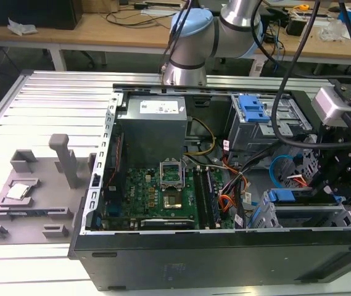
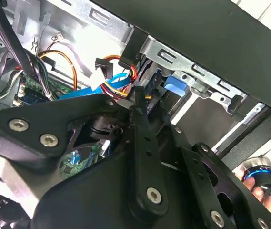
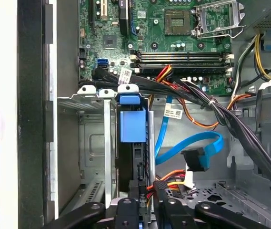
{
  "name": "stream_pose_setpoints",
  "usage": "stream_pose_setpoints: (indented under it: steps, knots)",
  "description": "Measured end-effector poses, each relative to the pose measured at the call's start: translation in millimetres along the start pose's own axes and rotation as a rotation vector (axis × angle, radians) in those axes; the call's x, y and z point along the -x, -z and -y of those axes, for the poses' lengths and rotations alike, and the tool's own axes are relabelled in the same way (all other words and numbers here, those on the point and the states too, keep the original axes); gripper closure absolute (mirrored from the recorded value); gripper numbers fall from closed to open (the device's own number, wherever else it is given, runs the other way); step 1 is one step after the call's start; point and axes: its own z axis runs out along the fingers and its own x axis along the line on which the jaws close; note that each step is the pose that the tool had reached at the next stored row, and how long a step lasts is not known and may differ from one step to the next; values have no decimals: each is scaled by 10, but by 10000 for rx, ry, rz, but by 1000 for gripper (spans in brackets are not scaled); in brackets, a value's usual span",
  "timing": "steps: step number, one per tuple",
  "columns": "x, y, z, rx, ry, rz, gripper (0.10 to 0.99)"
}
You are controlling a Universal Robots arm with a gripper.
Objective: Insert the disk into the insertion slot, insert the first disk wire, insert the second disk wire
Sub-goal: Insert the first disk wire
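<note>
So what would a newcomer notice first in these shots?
The open computer case, green motherboard exposed, at the exterior view's centre. In the first wrist view, the blue-framed disk sits in the silver insertion slot, the gripper close by, a bright blue cable looped beside it.

The arm [image 1: 190,43] bends over, gripper [image 3: 147,196] pointing downward.

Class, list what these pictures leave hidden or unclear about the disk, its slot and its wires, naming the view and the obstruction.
1. How deep the disk sits in the insertion slot: first wrist view, one end is covered by the gripper.
2. Whether the red-orange wires reach the disk: first wrist view, they run behind the gripper.
3. The slot's interior: exterior view, blocked by the cage's walls and the case's near edge.
</note>
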Motion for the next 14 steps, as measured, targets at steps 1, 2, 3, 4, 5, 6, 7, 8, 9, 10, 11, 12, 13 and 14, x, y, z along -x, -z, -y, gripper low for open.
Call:
stream_pose_setpoints:
  steps: [1,2,3,4,5,6,7,8,9,10,11,12,13,14]
  knots:
    - [0,34,-2,1,-1,10,827]
    - [0,98,-6,0,-2,-1,827]
    - [1,143,-8,-1,-1,-1,827]
    - [4,266,-15,-8,-1,-2,827]
    - [5,301,-17,-11,-1,-2,827]
    - [6,339,-19,-14,-1,0,839]
    - [8,411,-23,-20,-1,-1,906]
    - [9,452,-25,-22,0,-2,973]
    - [10,519,-30,-28,-1,1,980]
    - [11,558,-32,-32,-1,-1,980]
    - [11,575,-32,-33,-1,-2,980]
    - [10,582,-33,-32,0,2,980]
    - [10,582,-33,-32,-1,3,980]
    - [11,583,-33,-32,-1,3,980]
